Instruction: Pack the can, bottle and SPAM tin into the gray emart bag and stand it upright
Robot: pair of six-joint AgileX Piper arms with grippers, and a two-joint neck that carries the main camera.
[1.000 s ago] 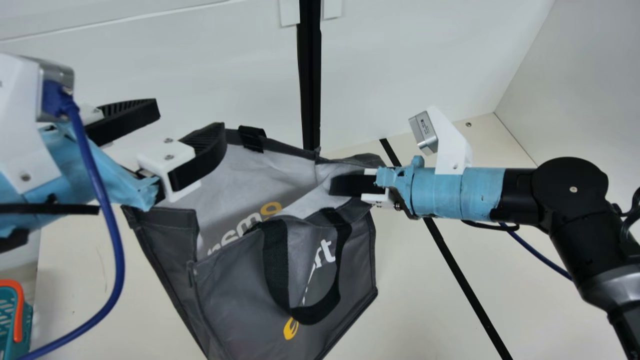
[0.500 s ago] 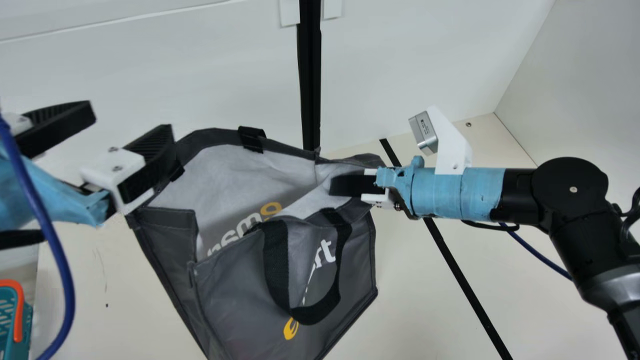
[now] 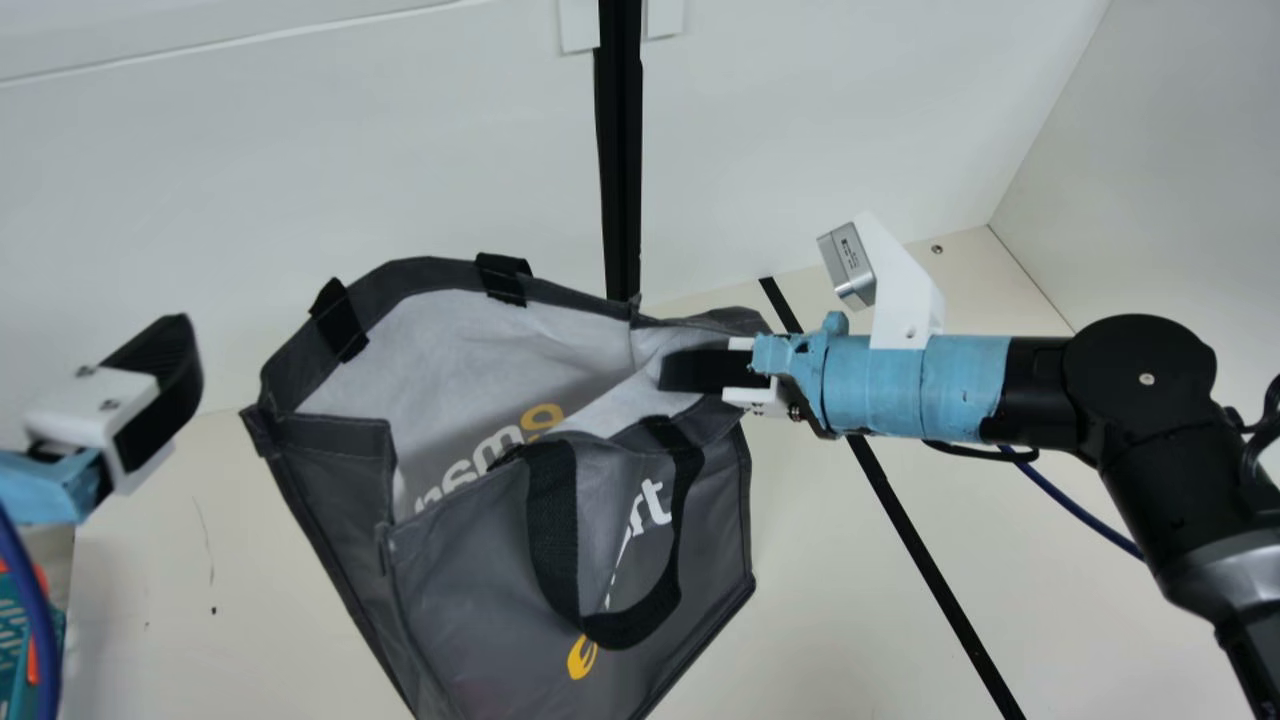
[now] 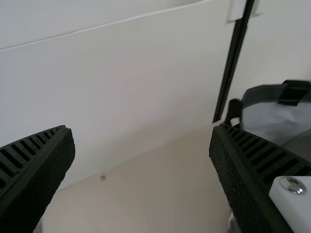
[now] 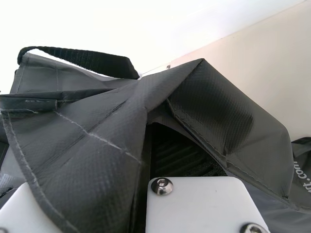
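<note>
- since the earlier frames, the left gripper (image 4: 142,131) has drawn off sideways from the bag's rear rim (image 3: 430,272), baring the end of a strap (image 3: 338,318); the bag and my other arm look unmoved.
- left fingers are spread wide with nothing between them, out beside the bag over in the main view's left part. i take it they had finished opening the mouth or were clearing room there.
- right gripper (image 3: 690,372) pinches the fabric of the bag's side near the top edge, one finger inside the mouth. i'd say that grip steadies the bag and keeps its side from sagging.
- the gray emart bag (image 3: 460,600) is between my arms, mouth gaping towards the neck camera; i can't tell whether its base rests flat.
- its front handle (image 3: 630,628) droops down the front panel, out of the opening, which should suit anything going in.
- a teal basket (image 3: 12,625) sits at the main view's lower left.
- how much is packed i can't judge. next calls, i think, for holding the right pinch; letting go early could fold the pulled-in side over the mouth.
</note>
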